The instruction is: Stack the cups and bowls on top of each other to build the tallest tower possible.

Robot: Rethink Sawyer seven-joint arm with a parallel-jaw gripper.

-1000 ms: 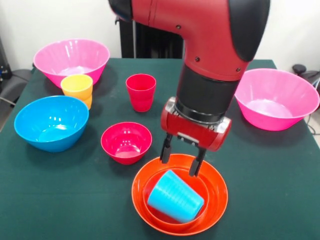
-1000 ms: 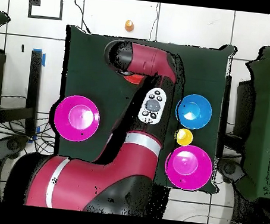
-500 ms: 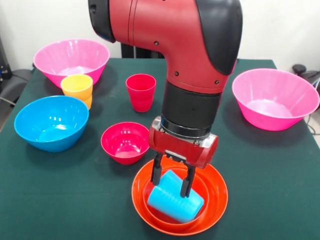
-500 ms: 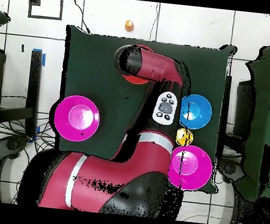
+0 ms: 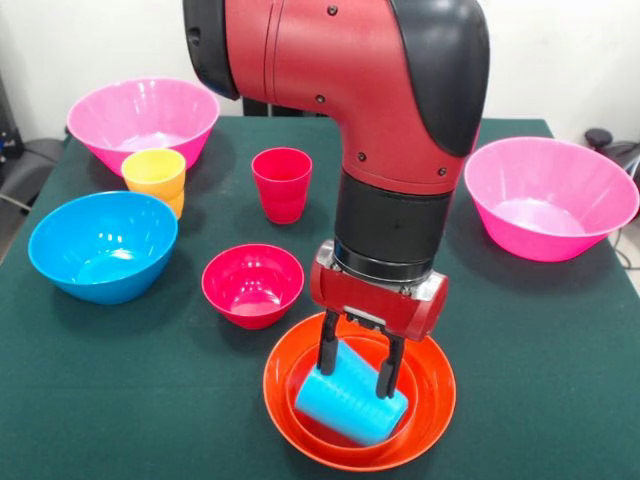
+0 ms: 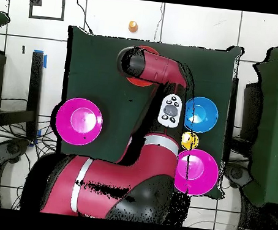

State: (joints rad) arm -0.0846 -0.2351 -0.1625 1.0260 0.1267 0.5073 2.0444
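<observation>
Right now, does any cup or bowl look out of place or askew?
Yes. The blue cup lies tipped on its side inside the nested orange bowls at the table's near edge, not upright like the red cup. The end effector straddles it, one finger on each side. Nothing looks spilled or damaged.

Bright plastic on dark green cloth
Blue cup in orange bowl; pink bowls, crimson bowl, red-black arm.

We can read no text, label, brand, number or sign on anything in either view; the cups, bowls and arm are unmarked
</observation>
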